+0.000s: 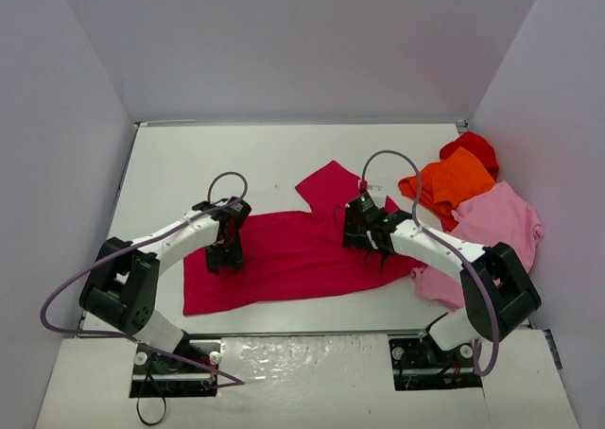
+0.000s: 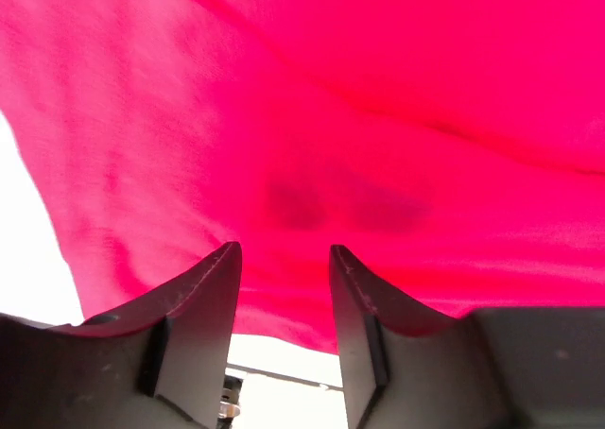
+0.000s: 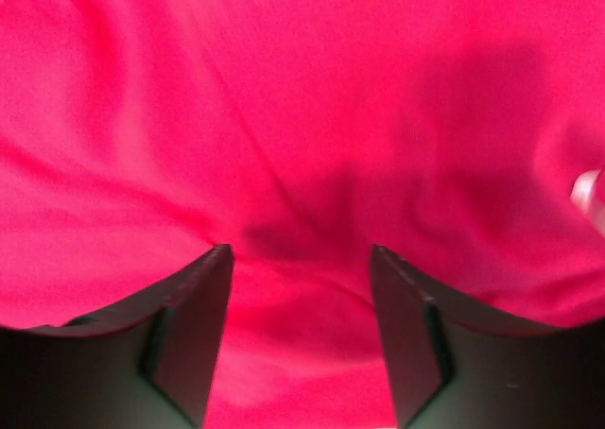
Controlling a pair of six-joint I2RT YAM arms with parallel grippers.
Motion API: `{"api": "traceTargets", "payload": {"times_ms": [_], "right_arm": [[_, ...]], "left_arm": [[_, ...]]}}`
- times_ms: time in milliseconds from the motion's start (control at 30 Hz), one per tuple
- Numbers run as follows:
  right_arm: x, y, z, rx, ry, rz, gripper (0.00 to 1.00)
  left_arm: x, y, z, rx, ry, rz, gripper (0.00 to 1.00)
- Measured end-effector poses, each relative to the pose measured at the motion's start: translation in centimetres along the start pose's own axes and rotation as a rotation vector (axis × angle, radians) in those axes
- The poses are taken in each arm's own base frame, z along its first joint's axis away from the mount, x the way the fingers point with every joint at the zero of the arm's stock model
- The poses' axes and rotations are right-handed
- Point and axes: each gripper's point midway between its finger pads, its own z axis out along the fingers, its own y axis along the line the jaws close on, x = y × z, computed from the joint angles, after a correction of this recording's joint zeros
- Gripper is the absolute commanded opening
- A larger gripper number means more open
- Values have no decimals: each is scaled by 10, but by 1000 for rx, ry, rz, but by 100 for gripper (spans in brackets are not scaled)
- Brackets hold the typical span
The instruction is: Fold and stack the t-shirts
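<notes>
A crimson t-shirt (image 1: 293, 249) lies spread flat across the middle of the table, one sleeve pointing to the back. My left gripper (image 1: 225, 259) stands over its left part. In the left wrist view that gripper (image 2: 284, 251) is open, with mostly red cloth (image 2: 378, 117) beyond the tips and nothing between the fingers. Over the shirt's right part my right gripper (image 1: 373, 249) is down close to the cloth. The right wrist view shows it (image 3: 302, 251) open wide above wrinkled crimson cloth (image 3: 284, 117), with a small white tag (image 3: 588, 195) at the right edge.
At the back right lies a heap of three more t-shirts: bright red (image 1: 473, 147), orange (image 1: 454, 185) and light pink (image 1: 496, 226). The pink one touches the crimson shirt's right edge. White walls close in the table (image 1: 217, 155) on three sides.
</notes>
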Motion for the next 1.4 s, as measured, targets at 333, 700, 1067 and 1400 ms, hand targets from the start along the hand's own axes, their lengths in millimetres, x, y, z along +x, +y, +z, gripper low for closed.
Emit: {"api": "traceTargets", "payload": {"times_ms": [333, 700, 1067, 1400], "right_arm": [[-169, 92, 16, -80, -264, -95, 61], [-190, 106, 135, -93, -150, -214, 60], [-218, 69, 149, -55, -160, -194, 59], [-234, 86, 161, -116, -180, -188, 59]], "left_arm": [[-79, -10, -66, -33, -246, -35, 41], [-92, 2, -47, -192, -201, -16, 41], [-86, 10, -39, -217, -172, -19, 41], [-83, 10, -21, -246, -135, -3, 41]]}}
